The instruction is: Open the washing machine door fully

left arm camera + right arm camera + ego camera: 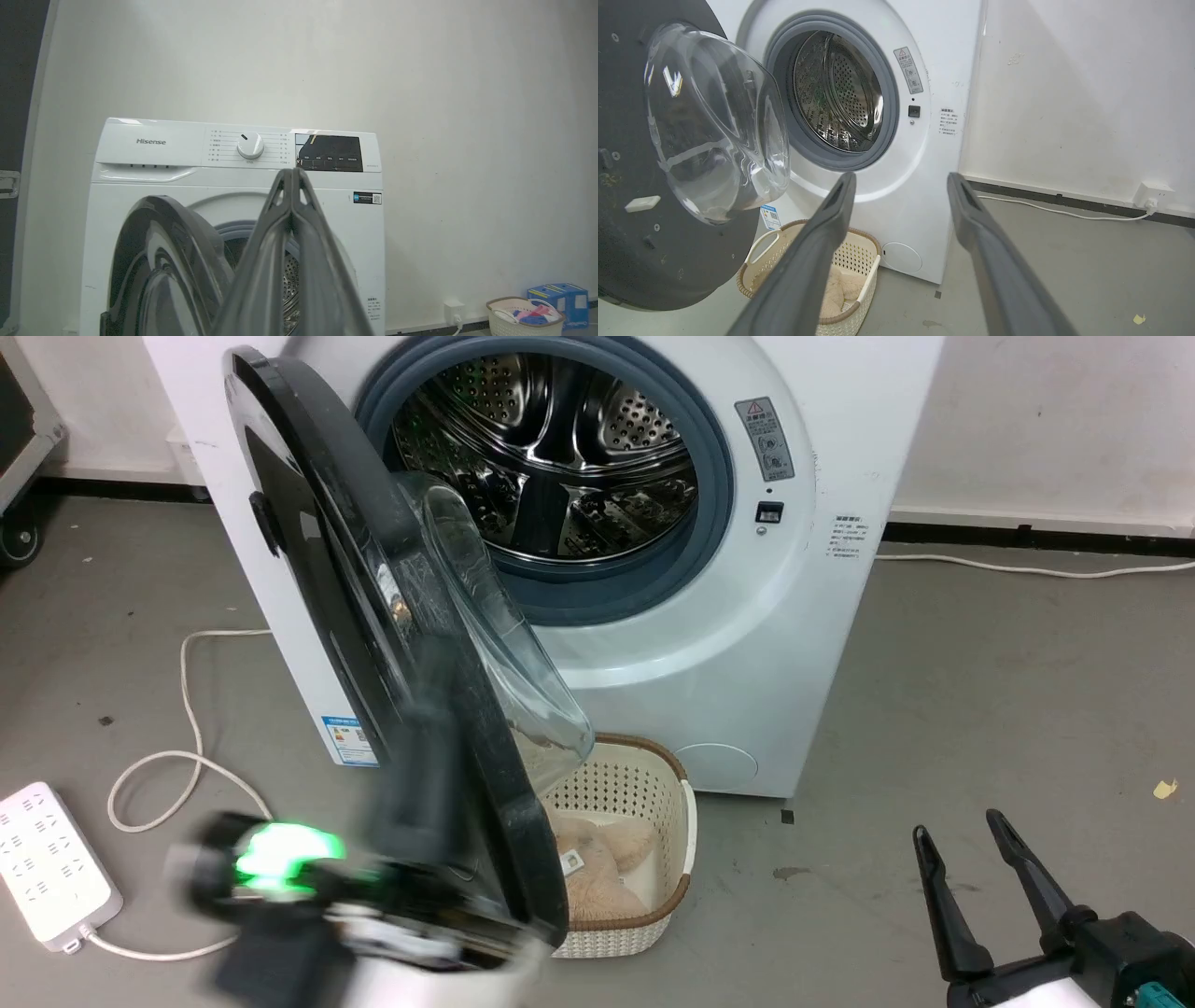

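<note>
We're seeing the washing machine door (327, 569) standing swung out to the left of the opening, close to edge-on to the head camera. Its glass bowl (495, 653) is bulging toward the opening. The washing machine (728, 644) is sitting against the wall, with the steel drum (560, 457) and grey gasket (719, 485) lying fully exposed. In the head view the door's lower rim is overlapping the cream basket (644, 793), which is on the floor (980, 691) in front of the machine. A beige fuzzy item (597, 868) is lying inside it.

Left gripper (292, 173): in the left wrist view we're reading the fingers as pressed together, tips meeting, nothing visible between them. In that view the tips are lining up just under the dark display (329, 153), right of the dial (250, 145), with the door showing at lower left. In the head view that arm is showing as a blur with a green light (280, 854) at the door's lower edge. We're not able to tell whether it's touching the door.

Right gripper (957, 823): hanging low at the right, well apart from door and machine, fingers spread wide and carrying nothing. Its wrist view is looking between the fingers at the machine's lower front and the basket.

A white power strip (51, 863) with its cable (187, 709) is lying on the floor to the machine's left.
</note>
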